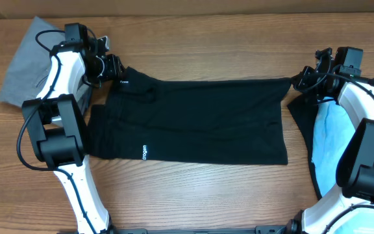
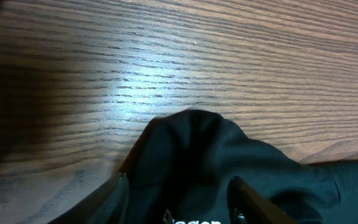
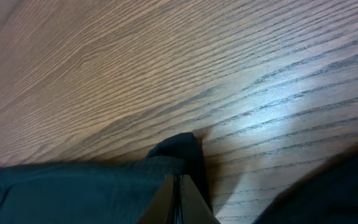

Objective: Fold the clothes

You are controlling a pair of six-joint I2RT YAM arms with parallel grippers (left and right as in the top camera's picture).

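The black shirt (image 1: 200, 120) lies flat, grey trousers (image 1: 28, 62) left, blue tee (image 1: 333, 149) right

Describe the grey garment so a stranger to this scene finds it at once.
On the wooden table, a large black shirt lies spread across the middle. Look past its left end, beyond the left arm: the grey garment lies there. It is the only grey cloth; its neighbours are black or light blue.
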